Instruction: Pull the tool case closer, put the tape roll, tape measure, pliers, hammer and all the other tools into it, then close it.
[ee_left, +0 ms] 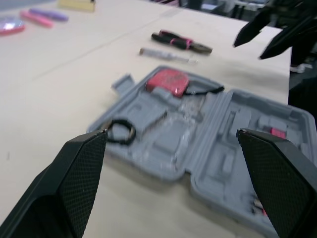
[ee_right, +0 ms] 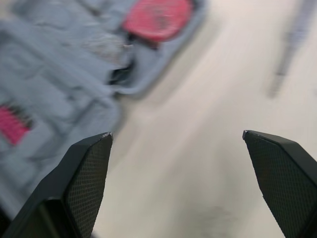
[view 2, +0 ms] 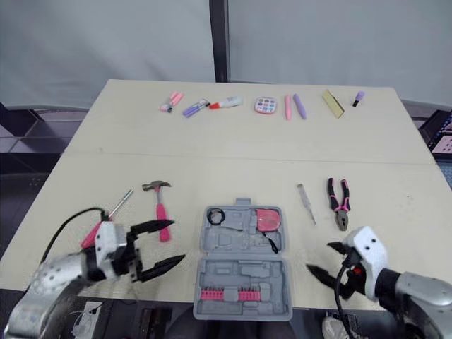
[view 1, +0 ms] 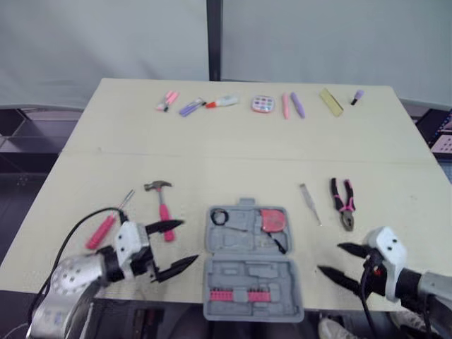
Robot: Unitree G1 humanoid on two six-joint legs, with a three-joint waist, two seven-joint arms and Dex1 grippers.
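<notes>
Tool case (view 1: 244, 247) between left claw (view 1: 189, 241) and right claw (view 1: 329, 257)

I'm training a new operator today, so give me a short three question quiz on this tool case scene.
1. True or false: the tool case is shut.
2. Where is the red tape measure? A inside the case; B left of it; C right of it.
3. Are the left gripper and right gripper open or shut?
Key: 1 false; 2 A; 3 open.
</notes>
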